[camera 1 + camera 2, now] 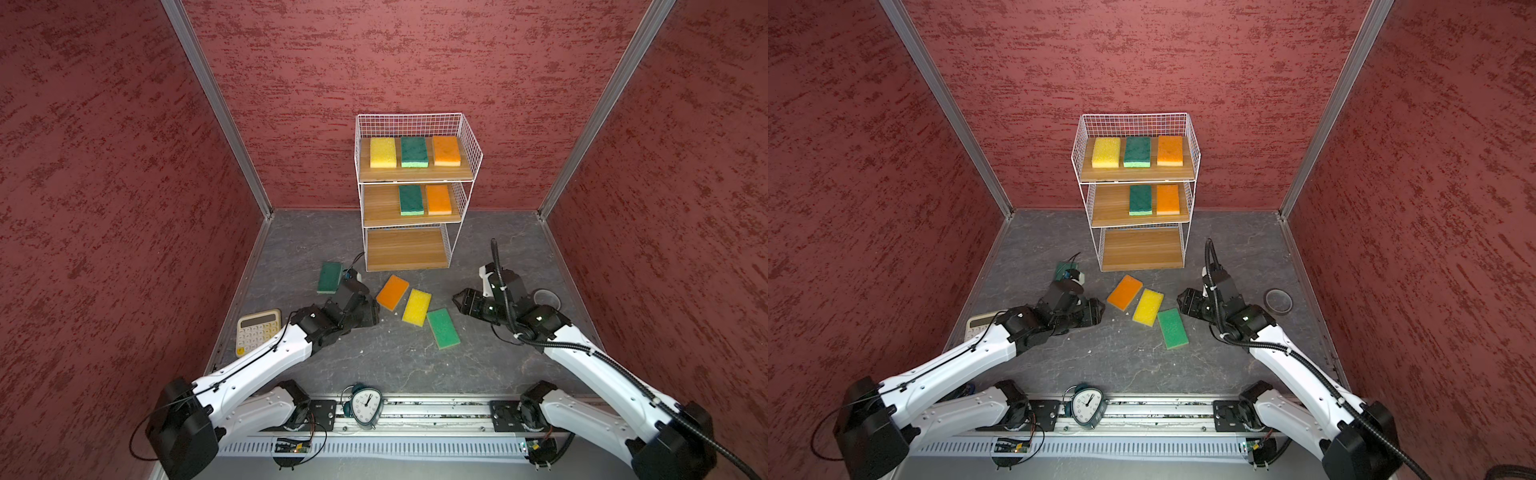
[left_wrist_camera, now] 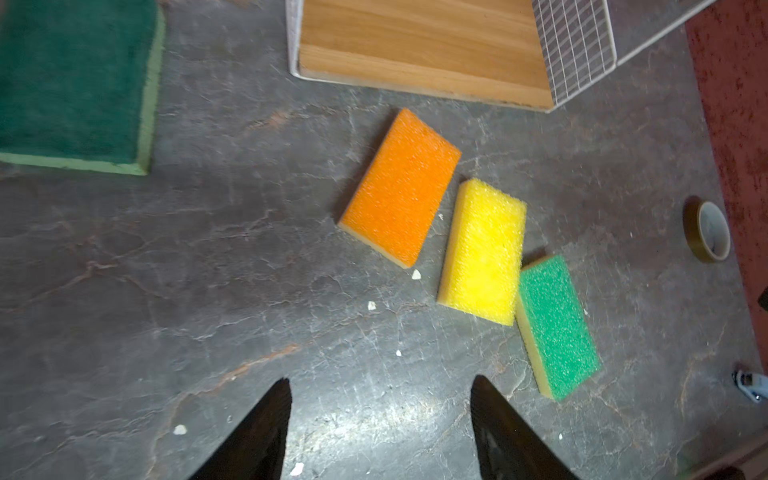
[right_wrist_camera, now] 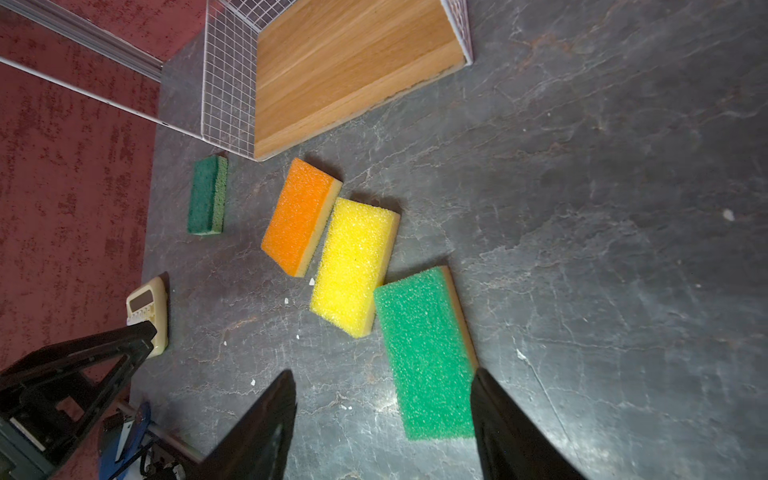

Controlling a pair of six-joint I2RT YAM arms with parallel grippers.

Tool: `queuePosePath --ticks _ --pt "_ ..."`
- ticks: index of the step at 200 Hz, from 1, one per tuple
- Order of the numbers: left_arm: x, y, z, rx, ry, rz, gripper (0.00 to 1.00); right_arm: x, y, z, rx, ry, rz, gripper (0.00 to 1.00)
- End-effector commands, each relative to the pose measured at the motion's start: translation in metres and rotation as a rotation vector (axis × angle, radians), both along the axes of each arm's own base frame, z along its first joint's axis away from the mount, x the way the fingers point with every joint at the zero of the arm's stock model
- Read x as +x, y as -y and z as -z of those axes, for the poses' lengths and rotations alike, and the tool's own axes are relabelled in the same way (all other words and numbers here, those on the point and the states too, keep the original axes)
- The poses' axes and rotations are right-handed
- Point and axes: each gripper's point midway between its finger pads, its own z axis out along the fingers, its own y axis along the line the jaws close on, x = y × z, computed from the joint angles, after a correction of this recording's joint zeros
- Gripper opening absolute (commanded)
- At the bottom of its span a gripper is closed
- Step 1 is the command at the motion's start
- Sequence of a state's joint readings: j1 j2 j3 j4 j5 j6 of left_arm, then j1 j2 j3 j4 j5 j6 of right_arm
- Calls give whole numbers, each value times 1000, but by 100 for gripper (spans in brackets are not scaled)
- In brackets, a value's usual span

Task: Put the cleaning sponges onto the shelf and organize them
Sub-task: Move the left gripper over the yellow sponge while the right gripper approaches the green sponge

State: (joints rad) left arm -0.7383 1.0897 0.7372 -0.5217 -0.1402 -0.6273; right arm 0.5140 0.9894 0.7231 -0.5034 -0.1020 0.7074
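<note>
The left gripper (image 1: 374,313) is hanging low over the grey floor (image 1: 374,361) in both top views, just beside the floor orange sponge (image 1: 392,292). The right gripper (image 1: 457,301) is pointing at the light green sponge (image 1: 443,328) from the opposite side, near it but apart. The shelf (image 1: 407,249) is standing at the back wall. Its top board is carrying the upper yellow sponge (image 1: 382,152), upper dark green sponge (image 1: 414,151) and upper orange sponge (image 1: 446,151) in a row. Its middle board is carrying the middle dark green sponge (image 1: 411,200) beside the middle orange sponge (image 1: 438,199). The floor yellow sponge (image 1: 417,306) is lying between the floor orange sponge and the light green sponge. The floor dark green sponge (image 1: 329,277) is lying to the left of the shelf base, and a calculator (image 1: 257,331) is lying nearer the left arm.

In the left wrist view, the left gripper's fingers (image 2: 266,432) are standing spread, released, with only floor between them. The floor yellow sponge is touching the light green sponge at one corner. A tape roll (image 2: 708,230) is lying well apart from them.

In the right wrist view, the right gripper's fingers (image 3: 511,432) are likewise standing spread and grasping nothing. The near end of the light green sponge is lying on the floor beneath the gap.
</note>
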Motion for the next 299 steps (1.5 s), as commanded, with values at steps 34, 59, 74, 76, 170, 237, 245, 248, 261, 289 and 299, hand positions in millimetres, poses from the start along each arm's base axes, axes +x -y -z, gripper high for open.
queuePosePath --ticks 34,59,74,76,170,237,245,248,261,289,299 --pt "1 55 4 60 66 165 73 -3 10 6 -43 15 20 71" --pt "-6 81 17 77 49 270 71 -6 11 10 -44 13 16 73" --pt "-9 95 24 89 52 321 72 -6 13 12 -66 15 15 75" --pt "-9 96 25 92 52 327 72 -6 14 13 -70 15 14 75" --pt "8 132 56 159 59 400 81 -8 10 23 -92 11 -41 81" --pt "14 131 76 248 16 395 82 -6 9 25 -100 13 -47 82" --pt "15 129 78 258 14 388 82 -6 9 25 -100 13 -47 82" --pt "16 128 78 264 14 384 82 -6 9 25 -101 13 -48 82" --pt "18 124 81 295 8 370 82 -6 9 25 -101 12 -47 82" --pt "18 123 86 314 0 369 83 -6 8 25 -100 12 -49 82" --pt "19 123 87 314 0 365 83 -6 8 24 -99 12 -48 82"
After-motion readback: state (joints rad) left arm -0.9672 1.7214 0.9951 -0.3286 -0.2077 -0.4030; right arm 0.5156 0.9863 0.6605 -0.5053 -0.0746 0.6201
